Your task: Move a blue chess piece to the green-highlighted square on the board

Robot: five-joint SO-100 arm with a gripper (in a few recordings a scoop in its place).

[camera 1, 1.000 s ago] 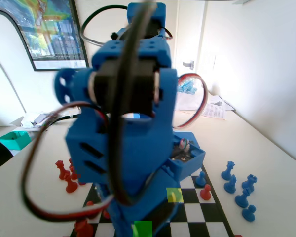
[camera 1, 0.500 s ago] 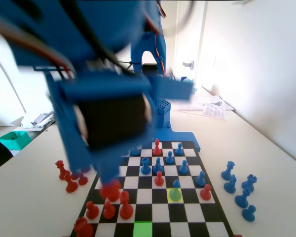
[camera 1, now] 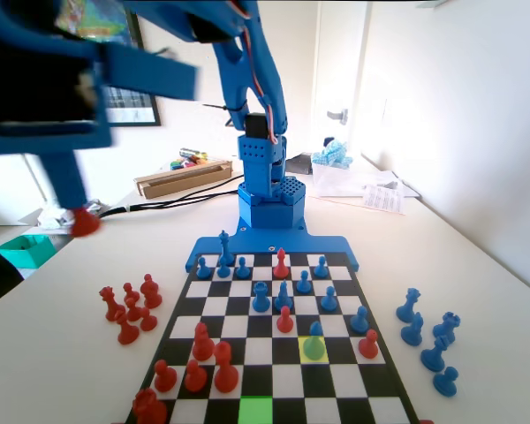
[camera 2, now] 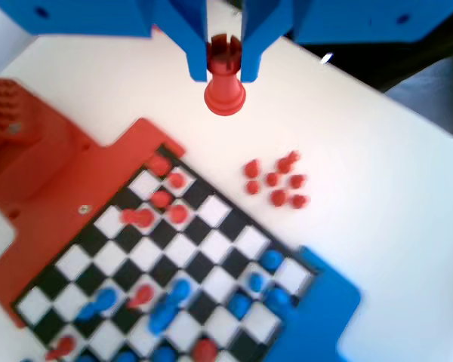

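While raised off the board (camera 1: 274,353), the gripper (camera 2: 225,64) clamps a red rook (camera 2: 225,79). Fixed view alone shows the green square (camera 1: 255,410), bare.

Black-and-white chequered board (camera 1: 247,329) with one lime-green square (camera 1: 255,410) and one yellow square (camera 1: 314,350). Blue gripper (camera 2: 225,64) grips a red rook (camera 2: 225,75). Blue pawn (camera 1: 314,340) on yellow.

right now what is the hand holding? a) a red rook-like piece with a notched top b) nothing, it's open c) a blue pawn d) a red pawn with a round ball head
a: in the wrist view the hand is closed on a red piece with a notched, crenellated top and a flared base, hanging above the white table off the board.
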